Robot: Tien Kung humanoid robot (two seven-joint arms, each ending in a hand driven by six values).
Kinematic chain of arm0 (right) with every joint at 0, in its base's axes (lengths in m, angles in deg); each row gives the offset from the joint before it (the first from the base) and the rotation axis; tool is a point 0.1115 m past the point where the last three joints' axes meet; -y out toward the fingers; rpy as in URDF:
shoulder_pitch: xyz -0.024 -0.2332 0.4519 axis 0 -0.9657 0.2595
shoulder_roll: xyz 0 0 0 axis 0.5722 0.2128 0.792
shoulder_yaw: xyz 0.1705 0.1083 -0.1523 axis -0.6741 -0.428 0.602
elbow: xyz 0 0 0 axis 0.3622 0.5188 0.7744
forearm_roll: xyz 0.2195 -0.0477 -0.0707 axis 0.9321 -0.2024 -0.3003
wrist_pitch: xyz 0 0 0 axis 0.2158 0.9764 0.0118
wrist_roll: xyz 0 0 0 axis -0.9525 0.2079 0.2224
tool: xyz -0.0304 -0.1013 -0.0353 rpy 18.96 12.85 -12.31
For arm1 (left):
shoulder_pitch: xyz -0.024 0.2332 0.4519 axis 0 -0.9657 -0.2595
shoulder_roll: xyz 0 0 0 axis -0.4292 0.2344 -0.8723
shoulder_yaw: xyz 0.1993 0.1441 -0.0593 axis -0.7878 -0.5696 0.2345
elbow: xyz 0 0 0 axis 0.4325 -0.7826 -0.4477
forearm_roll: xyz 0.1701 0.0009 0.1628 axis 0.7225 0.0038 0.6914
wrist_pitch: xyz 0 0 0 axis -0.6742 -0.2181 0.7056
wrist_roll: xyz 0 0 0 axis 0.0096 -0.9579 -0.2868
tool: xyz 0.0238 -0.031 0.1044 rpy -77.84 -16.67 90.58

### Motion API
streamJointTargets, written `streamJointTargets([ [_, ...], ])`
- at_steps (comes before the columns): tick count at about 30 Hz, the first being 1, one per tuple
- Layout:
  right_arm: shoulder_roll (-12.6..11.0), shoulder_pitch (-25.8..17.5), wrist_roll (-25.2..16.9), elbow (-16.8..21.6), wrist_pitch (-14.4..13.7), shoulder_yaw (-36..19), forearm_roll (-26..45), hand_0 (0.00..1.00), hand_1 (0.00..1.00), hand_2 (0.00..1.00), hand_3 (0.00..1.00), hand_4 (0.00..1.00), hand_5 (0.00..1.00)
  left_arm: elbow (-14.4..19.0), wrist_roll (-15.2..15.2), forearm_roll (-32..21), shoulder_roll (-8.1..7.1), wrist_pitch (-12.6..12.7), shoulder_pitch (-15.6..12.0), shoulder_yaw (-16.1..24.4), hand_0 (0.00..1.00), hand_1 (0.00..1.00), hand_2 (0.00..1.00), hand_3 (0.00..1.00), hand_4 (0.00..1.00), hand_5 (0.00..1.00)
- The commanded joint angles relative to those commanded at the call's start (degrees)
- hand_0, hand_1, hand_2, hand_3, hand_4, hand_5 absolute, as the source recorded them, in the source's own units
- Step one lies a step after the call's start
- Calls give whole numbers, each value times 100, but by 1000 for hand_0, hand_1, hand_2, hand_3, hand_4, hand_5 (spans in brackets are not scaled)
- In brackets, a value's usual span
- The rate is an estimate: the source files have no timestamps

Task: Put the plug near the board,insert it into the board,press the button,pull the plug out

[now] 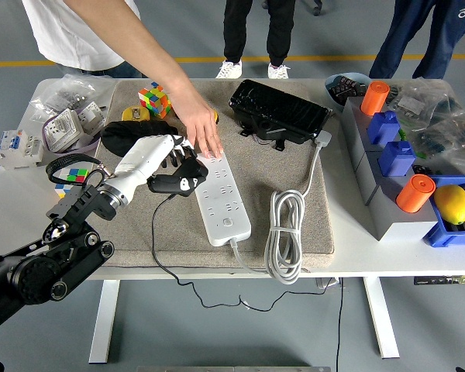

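White power strip (pixel 222 200) lies lengthwise on the beige mat (pixel 294 155), its far end under a person's hand (pixel 204 139) that presses down and steadies it; the strip's own white cable (pixel 285 232) coils on the mat towards the table's near edge. The robot's left hand (pixel 167 161) has its fingers wrapped around a black plug (pixel 182 183), the plug's thin black cord (pixel 159 256) trailing off over the table's near edge. The plug sits just off the strip's left side, raised and clear of the sockets, not seated in any of them. Judged step: either bringing the plug to the board or just after pulling it out (cannot tell which from this alone); most likely just after pulling it out. If inserting, the next move calls for lining the prongs over a socket and pushing straight down while the person's hand holds the strip. Prongs are hidden by the fingers, so their orientation cannot be told. Right arm is not visible. Clutter at the table's left edge includes a Rubik's cube (pixel 77 174).
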Motion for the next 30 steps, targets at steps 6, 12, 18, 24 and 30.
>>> streamJointTargets([
  [6, -12, -2, -2, 4, 0, 13, -1, 608, 618, 574, 545, 893, 370, -279, -39, 153, -92, 28, 16, 92, 282, 374, 368, 527, 752, 30],
  [12, -23, -19, -5, 5, 1, 9, -6, 605, 618, 573, 545, 893, 370, -470, -131, 264, -138, 7, 17, 138, 283, 375, 369, 527, 752, 32],
  [18, -7, -31, -6, 8, 4, -12, -6, 605, 618, 573, 544, 893, 370, -633, -263, 343, -127, -69, 0, 145, 286, 383, 375, 528, 752, 35],
  [24, 11, -39, -9, 3, 4, -46, -8, 605, 618, 573, 544, 893, 369, -715, -275, 336, -129, -128, -11, 128, 293, 386, 384, 528, 764, 44],
  [30, 25, -32, -77, 8, -40, -97, -6, 608, 618, 572, 544, 893, 369, -717, -416, 322, -129, -307, -12, 140, 307, 430, 452, 539, 823, 67],
])
